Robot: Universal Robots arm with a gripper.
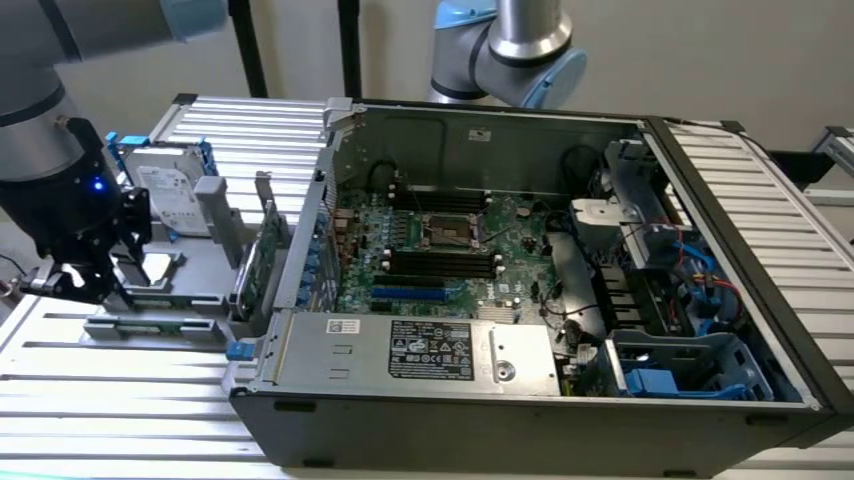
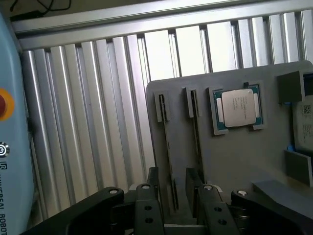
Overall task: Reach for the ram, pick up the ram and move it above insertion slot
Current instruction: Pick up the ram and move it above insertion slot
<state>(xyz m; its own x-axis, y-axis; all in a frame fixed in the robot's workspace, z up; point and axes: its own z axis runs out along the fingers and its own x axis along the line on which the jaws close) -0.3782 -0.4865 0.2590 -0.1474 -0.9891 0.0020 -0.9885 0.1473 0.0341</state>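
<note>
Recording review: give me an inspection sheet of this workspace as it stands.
Surface: ribbed aluminium table carrying an open computer case and a grey parts tray.
Job's things: ram lies in its tray slot, not lifted; memory slots on the motherboard.
Clutter: hard drive, expansion card and processor on the tray.
Grippers: gripper open, low over the tray, the ram running between its fingers.
Cables: blue and black cables inside the case.
Surroundings: second robot arm behind the case; plain wall.
</note>
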